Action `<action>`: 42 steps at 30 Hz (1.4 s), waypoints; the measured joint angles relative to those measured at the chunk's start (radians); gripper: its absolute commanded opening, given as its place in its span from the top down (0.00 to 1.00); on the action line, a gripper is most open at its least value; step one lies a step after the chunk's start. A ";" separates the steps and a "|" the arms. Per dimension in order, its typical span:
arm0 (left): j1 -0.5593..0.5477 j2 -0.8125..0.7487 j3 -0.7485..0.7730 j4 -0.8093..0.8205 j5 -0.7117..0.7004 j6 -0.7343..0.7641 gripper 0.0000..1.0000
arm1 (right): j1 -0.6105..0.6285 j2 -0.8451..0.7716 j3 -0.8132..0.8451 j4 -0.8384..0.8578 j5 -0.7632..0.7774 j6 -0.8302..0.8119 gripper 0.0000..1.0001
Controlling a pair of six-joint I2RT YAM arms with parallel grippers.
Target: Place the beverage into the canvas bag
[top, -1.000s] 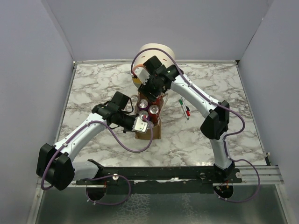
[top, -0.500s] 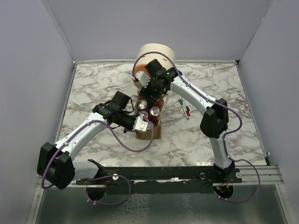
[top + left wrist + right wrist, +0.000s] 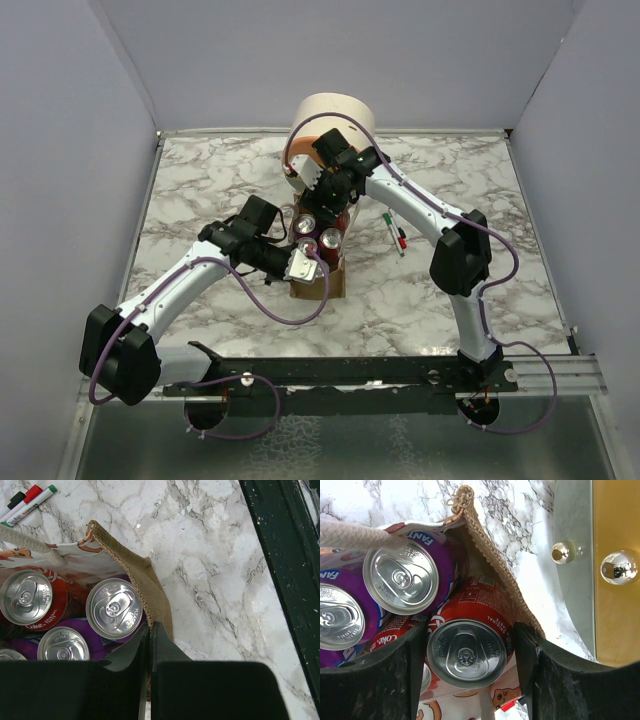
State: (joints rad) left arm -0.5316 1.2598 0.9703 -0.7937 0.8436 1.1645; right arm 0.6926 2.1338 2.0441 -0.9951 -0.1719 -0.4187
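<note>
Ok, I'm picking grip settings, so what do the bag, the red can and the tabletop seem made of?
The canvas bag: coarse tan woven fabric, jute-like, matte; the open weave shows at its rim. The red cola can: metal, likely aluminium, glossy printed wall, bright stamped lid. The tabletop: smooth white-grey marble pattern; stone or printed laminate, can't tell.

Canvas bag (image 3: 335,281) mostly hidden frm above; 4th can (image 3: 6,655) cut by edge.
</note>
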 measured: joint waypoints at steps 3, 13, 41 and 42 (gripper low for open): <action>0.000 0.000 0.000 0.000 0.000 0.000 1.00 | 0.000 0.000 -0.001 0.000 -0.001 -0.004 0.65; 0.000 0.000 0.000 0.000 0.000 -0.003 1.00 | 0.000 -0.017 -0.034 0.022 -0.001 -0.014 0.49; 0.000 -0.001 -0.001 0.017 -0.002 -0.059 1.00 | 0.000 -0.042 0.013 0.015 -0.032 -0.029 0.47; 0.000 -0.001 -0.001 0.017 -0.002 -0.059 1.00 | 0.000 -0.047 0.013 0.015 -0.032 -0.033 0.52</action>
State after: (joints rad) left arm -0.5316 1.2587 0.9691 -0.7765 0.8413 1.1057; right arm 0.6922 2.0872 2.0567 -0.9802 -0.2035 -0.4515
